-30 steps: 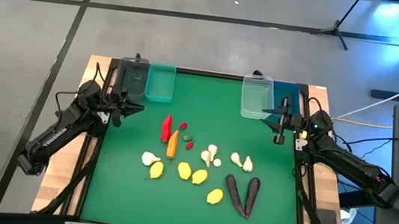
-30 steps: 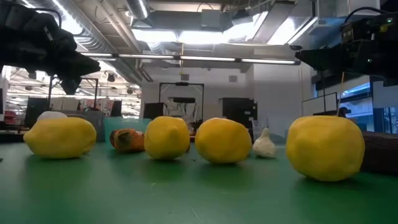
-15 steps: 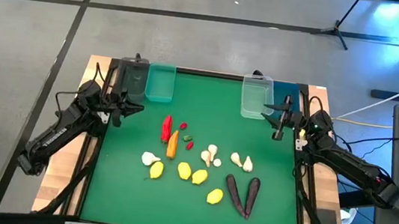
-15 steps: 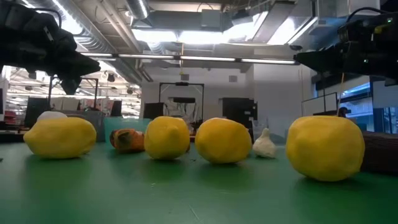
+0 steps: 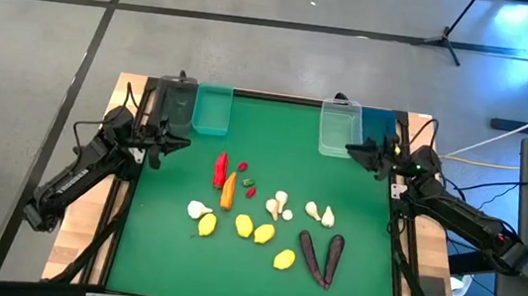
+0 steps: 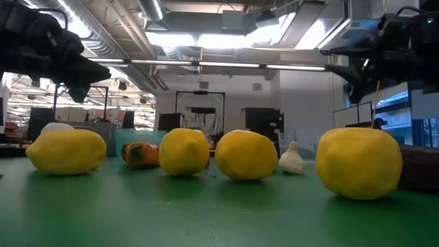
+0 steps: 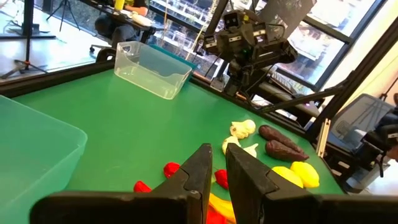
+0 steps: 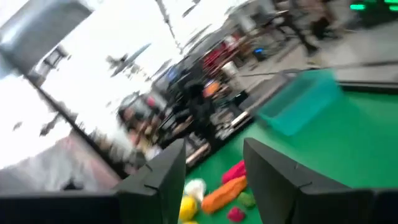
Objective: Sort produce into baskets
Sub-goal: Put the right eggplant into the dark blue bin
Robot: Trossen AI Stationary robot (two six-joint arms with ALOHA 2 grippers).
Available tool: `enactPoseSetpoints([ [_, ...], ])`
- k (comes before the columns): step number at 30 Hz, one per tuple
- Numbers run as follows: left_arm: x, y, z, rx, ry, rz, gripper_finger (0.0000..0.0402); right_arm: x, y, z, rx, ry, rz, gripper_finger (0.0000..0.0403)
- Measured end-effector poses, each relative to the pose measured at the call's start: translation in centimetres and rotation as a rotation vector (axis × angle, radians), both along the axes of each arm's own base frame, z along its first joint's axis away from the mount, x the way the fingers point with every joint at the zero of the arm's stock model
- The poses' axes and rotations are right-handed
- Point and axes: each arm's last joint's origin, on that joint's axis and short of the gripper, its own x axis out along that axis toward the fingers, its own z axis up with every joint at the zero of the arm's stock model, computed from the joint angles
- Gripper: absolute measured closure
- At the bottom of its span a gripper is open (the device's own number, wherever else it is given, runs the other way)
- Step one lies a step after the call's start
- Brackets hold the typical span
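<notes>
Beside the clear bin point(image 5: 337, 133): your right gripper point(image 5: 361, 153) hangs in the air just off its near corner, holding nothing.
Right fingers: in the right wrist view you see them spread with a wide gap — open.
Produce from the clear bin: every piece lies nearer you than that bin on the green table point(image 5: 259, 277); red pepper point(image 5: 221, 169) and carrot point(image 5: 228, 191) off toward the teal bin point(image 5: 213, 109), garlic bulbs point(image 5: 280, 204) and lemons point(image 5: 254, 231) in the middle, two eggplants point(image 5: 321, 255) closest to you.
Right gripper to produce: well apart, touching nothing.
Left gripper point(image 5: 163, 143): waits across the table from the clear bin, near the dark bin point(image 5: 177, 104); its wrist view shows the fingers point(image 7: 200, 174) close together — a thin slit, nothing between them.
Blue bin point(image 5: 380, 129): just beyond the clear bin, by the right arm.
Low view only: you get four lemons in a row up close, carrot and a garlic bulb point(image 6: 292, 159) behind them.
High view only: you get all four bins and the eggplants' positions.
</notes>
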Motion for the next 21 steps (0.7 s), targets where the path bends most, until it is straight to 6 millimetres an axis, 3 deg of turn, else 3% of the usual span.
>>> enactPoseSetpoints([
  [5,0.0,0.1,0.2,-0.098,-0.028,0.025,0.0356,0.0,-0.2,-0.2,0.078,-0.003,-0.06,0.024],
  [12,-0.2,0.9,0.4,-0.288,-0.111,0.335,0.0357,-0.1,-0.5,0.1,0.083,-0.035,-0.167,0.024],
  [21,-0.4,1.2,0.4,-0.375,-0.16,0.474,0.0357,-0.3,-0.4,1.2,0.057,-0.146,-0.187,0.024],
])
